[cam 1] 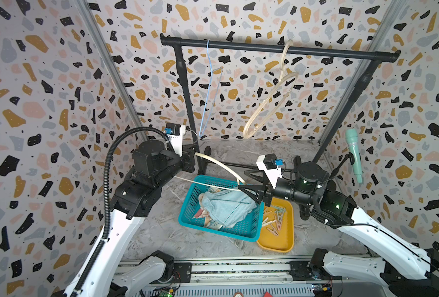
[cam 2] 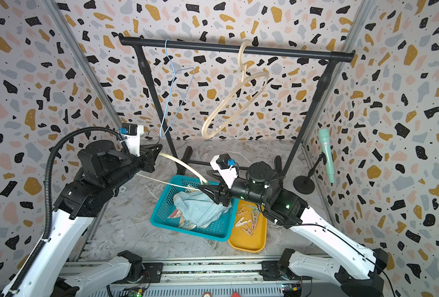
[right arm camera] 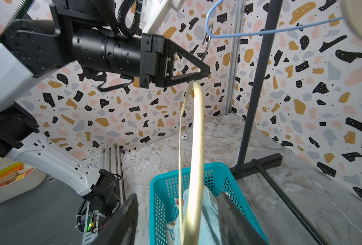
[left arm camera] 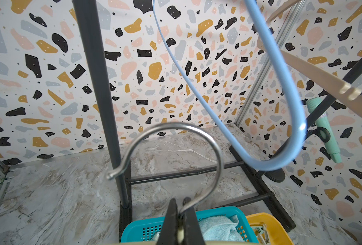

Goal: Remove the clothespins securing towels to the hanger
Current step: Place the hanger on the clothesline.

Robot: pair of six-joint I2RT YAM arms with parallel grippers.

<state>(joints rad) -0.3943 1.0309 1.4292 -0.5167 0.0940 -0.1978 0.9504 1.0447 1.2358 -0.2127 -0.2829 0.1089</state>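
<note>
1. We see the clothespins [cam 1: 273,218] lying in a tray [cam 1: 277,245] just beside the basket [cam 1: 213,230].
2. The towels [cam 1: 228,205] lie heaped in the basket.
3. The hanger [right arm camera: 197,131] spans over the basket; our left gripper [left arm camera: 179,201] clamps one end, and our right gripper [right arm camera: 178,196] gapes around the other.

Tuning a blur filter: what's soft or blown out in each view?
Left wrist view: blue hanger soft near the lens, glare spot on its bend; metal hook sharper. Right wrist view: held cream hanger washed out, right tool blurred at the frame edge. Both top views: sharp, wide-angle stretch at edges.
</note>
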